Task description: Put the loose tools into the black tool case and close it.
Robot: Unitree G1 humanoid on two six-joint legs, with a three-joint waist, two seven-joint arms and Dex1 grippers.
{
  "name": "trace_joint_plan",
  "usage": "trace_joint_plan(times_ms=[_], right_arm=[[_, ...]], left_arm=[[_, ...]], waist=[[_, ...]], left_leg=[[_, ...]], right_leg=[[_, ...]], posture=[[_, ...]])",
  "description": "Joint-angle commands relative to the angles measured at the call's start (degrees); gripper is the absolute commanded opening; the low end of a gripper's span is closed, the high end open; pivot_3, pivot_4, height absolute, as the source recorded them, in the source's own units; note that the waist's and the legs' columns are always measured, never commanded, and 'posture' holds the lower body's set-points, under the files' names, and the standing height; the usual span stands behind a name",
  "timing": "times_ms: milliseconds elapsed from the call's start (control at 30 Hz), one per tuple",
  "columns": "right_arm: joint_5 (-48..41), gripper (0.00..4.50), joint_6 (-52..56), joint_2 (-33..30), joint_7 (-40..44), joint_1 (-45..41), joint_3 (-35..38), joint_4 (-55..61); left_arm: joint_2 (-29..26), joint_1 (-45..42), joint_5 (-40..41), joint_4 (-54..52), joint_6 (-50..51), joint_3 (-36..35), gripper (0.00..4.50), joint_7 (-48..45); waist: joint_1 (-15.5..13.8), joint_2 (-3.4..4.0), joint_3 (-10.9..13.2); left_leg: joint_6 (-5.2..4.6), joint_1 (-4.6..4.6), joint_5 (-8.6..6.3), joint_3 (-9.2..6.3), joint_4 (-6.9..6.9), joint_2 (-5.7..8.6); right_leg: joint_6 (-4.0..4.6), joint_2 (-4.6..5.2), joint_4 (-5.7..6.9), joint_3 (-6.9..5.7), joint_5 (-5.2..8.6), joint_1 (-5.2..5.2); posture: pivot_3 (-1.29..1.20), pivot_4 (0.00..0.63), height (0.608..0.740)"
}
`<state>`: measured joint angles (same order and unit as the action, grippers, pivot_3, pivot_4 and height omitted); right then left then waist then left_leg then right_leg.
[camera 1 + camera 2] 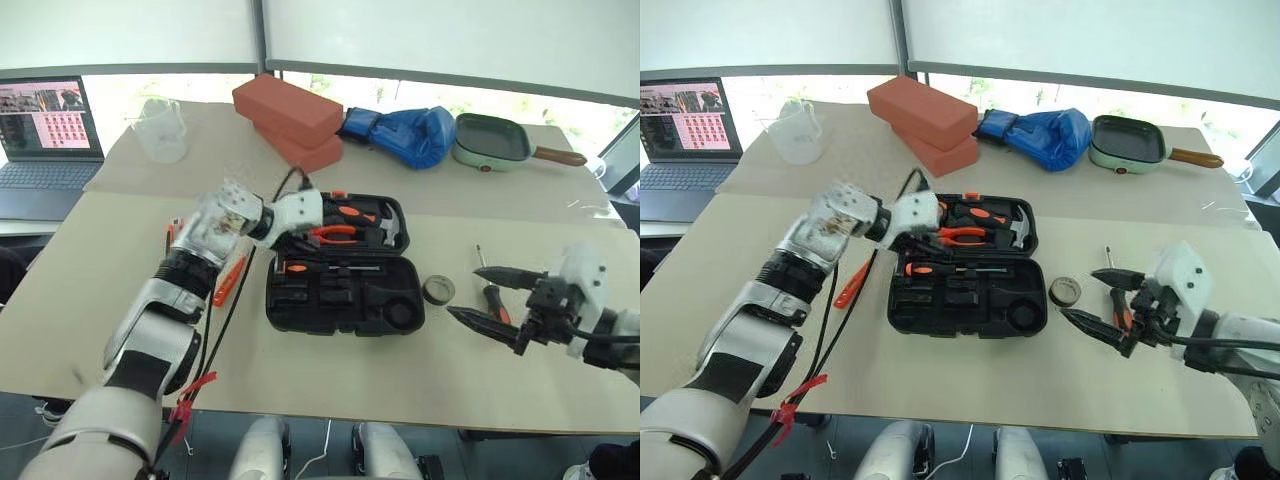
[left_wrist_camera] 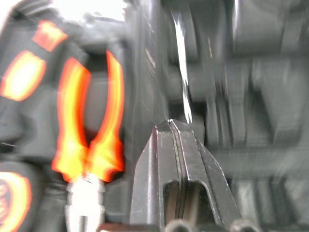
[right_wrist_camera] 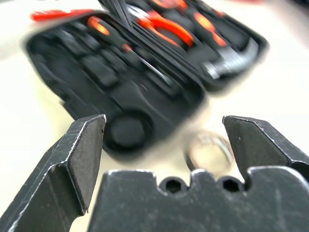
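Case: the black moulded plastic clamshell tool case [image 1: 345,265] lies open at the centre of the frame on the beige tabletop [image 1: 90,300], its long axis running left to right, lid half toward the upper frame, tray half nearer the bottom.
Inside: orange-handled pliers [image 1: 335,233] and a steel-headed hammer [image 1: 392,232] sit in the lid; one orange-and-black-handled screwdriver [image 1: 320,268] lies along the tray, tip pointing right.
Still loose: a small grey tape roll [image 1: 437,290] just right of the case; a second screwdriver [image 1: 490,290] further right, pointing up-frame; a slim orange tool [image 1: 230,280] left of the case, lying on a diagonal.
Left gripper [image 1: 312,232]: jaws pressed together, empty, poised over the lid's left end.
Right gripper [image 1: 480,297]: jaws spread wide, empty, beside the second screwdriver and near the tape roll.
Step, as I judge it: filling is partway done.
Next move: probably lowering the left gripper into the case.
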<state>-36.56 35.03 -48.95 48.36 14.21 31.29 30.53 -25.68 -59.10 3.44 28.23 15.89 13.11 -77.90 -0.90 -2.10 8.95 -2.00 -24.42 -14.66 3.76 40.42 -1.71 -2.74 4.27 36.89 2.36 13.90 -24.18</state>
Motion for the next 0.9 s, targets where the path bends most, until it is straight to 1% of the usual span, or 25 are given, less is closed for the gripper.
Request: trace_joint_plan(times_ms=[33,67,133,200,267,300,333,367,400,433,533,633,667,733,833,900], right_arm=[[3.0,4.50,-1.1,4.9,-0.2,12.2,14.1,-0.7],[3.5,4.50,-1.5,6.8,0.3,16.4,17.1,-0.4],[2.7,4.50,-1.0,9.6,1.4,22.4,21.7,0.6],[1.5,4.50,-1.5,12.6,3.4,28.9,26.1,2.2],[0.6,4.50,-2.0,15.1,4.8,34.2,29.7,3.5],[0.1,4.50,-2.1,15.9,5.2,35.8,30.8,3.9],[-0.6,4.50,-2.0,16.3,5.3,36.8,31.7,4.3],[-1.0,4.50,-1.9,16.5,5.1,37.3,32.2,4.5],[-1.4,4.50,-1.8,16.5,4.8,37.5,32.5,4.6],[-1.7,4.50,-1.5,16.2,4.4,37.1,32.2,4.9],[-2.3,4.50,-0.7,14.3,3.0,34.8,30.3,5.3],[-2.3,4.50,1.0,11.1,0.4,28.6,25.0,4.5],[-1.7,4.50,2.1,9.8,-1.8,24.5,21.4,3.5],[-0.6,4.50,3.7,8.4,-4.9,19.1,16.5,2.0],[3.4,4.50,5.5,7.7,-10.7,6.4,3.5,-2.7],[5.6,4.50,6.3,7.7,-12.8,2.3,-0.9,-5.2]], left_arm=[[-6.3,2.6,14.6,-14.8,20.2,-7.6,1.09,-6.5],[-7.5,4.4,17.8,-18.8,23.3,-9.1,1.34,-7.0],[-9.2,6.9,22.9,-24.4,28.8,-10.9,2.20,-7.3],[-11.0,9.6,27.3,-29.5,32.8,-12.4,2.84,-7.4],[-12.2,12.4,29.8,-33.9,34.1,-12.8,3.46,-7.0],[-12.6,13.3,30.5,-35.4,34.2,-12.6,3.78,-6.5],[-12.9,14.2,30.8,-36.8,33.8,-12.3,4.21,-6.1],[-13.2,14.9,31.2,-37.9,33.5,-12.0,4.47,-5.8],[-13.4,15.4,31.4,-38.8,33.3,-11.7,4.47,-5.5],[-13.6,15.8,31.7,-39.7,33.0,-11.2,4.47,-5.3],[-13.8,16.4,32.3,-41.3,32.7,-10.6,4.47,-4.3],[-14.5,16.8,31.9,-42.2,31.5,-9.5,4.47,-4.0],[-14.4,17.0,31.3,-42.4,30.6,-9.2,4.47,-3.3],[-14.1,17.2,30.3,-42.4,29.0,-8.9,4.47,-1.8],[-13.9,16.2,30.6,-41.8,29.1,-9.0,4.47,0.2],[-14.1,15.9,31.3,-41.8,29.4,-9.1,4.47,0.6]], waist=[[0.1,0.11,-0.1],[0.2,0.17,-0.1],[0.2,0.40,-0.2],[0.3,0.42,-0.2],[0.3,0.46,-0.3],[0.3,0.47,-0.3],[0.4,0.46,-0.3],[0.5,0.45,-0.3],[0.7,0.44,-0.3],[0.8,0.44,-0.3],[1.0,0.51,-0.3],[1.3,0.50,-0.3],[1.4,0.50,-0.3],[1.5,0.49,-0.3],[1.5,0.46,-0.3],[1.6,0.50,-0.3]], left_leg=[[-0.02,0.02,-0.01,-0.02,-0.02,-0.01],[-0.02,0.04,-0.02,-0.02,-0.03,-0.01],[-0.02,0.08,-0.02,-0.01,-0.10,-0.01],[-0.02,0.19,-0.02,-0.01,-0.10,-0.02],[-0.02,0.26,-0.01,0.00,-0.06,-0.03],[-0.02,0.36,-0.01,0.00,-0.06,-0.06],[-0.01,0.51,-0.01,0.02,-0.07,-0.09],[0.00,0.70,-0.01,0.00,-0.09,-0.12],[0.01,0.92,-0.02,0.02,-0.12,-0.15],[0.01,1.12,-0.03,0.04,-0.21,-0.17],[0.01,1.20,-0.02,0.07,-0.32,-0.15],[0.01,1.23,-0.02,0.09,-0.40,-0.12],[0.01,1.22,-0.01,0.08,-0.40,-0.10],[0.01,1.22,-0.01,0.07,-0.44,-0.08],[0.01,1.21,0.00,0.04,-0.46,0.00],[0.02,1.15,0.01,0.05,-0.45,0.04]], right_leg=[[-0.03,0.00,0.04,-0.01,0.03,0.04],[-0.04,0.00,0.04,0.00,0.04,0.05],[-0.05,0.03,0.00,0.02,0.08,0.05],[-0.06,0.08,0.07,0.04,0.16,0.16],[-0.06,0.08,0.12,0.08,0.15,0.23],[-0.04,0.06,0.13,0.08,0.15,0.34],[0.00,0.04,0.10,0.08,0.19,0.47],[0.03,0.02,0.08,0.06,0.23,0.66],[0.01,0.02,0.03,0.07,0.32,0.85],[-0.18,0.03,-0.10,0.07,0.50,1.05],[-0.05,0.05,-0.10,0.13,0.55,1.07],[0.14,0.02,-0.10,0.18,0.37,1.07],[0.14,0.02,-0.09,0.18,0.37,1.05],[0.14,0.01,-0.11,0.18,0.37,1.05],[0.12,0.02,-0.12,0.17,0.38,1.06],[0.13,0.03,-0.11,0.18,0.38,0.99]], posture=[[0.00,0.150,0.738],[0.00,0.150,0.738],[0.00,0.150,0.738],[0.00,0.150,0.738],[0.00,0.150,0.738],[0.00,0.150,0.738],[0.00,0.150,0.738],[0.00,0.150,0.738],[0.00,0.150,0.738],[0.00,0.150,0.738],[0.00,0.150,0.738],[0.00,0.150,0.738],[0.00,0.150,0.738],[0.00,0.150,0.738],[0.00,0.150,0.738],[0.00,0.150,0.738]])
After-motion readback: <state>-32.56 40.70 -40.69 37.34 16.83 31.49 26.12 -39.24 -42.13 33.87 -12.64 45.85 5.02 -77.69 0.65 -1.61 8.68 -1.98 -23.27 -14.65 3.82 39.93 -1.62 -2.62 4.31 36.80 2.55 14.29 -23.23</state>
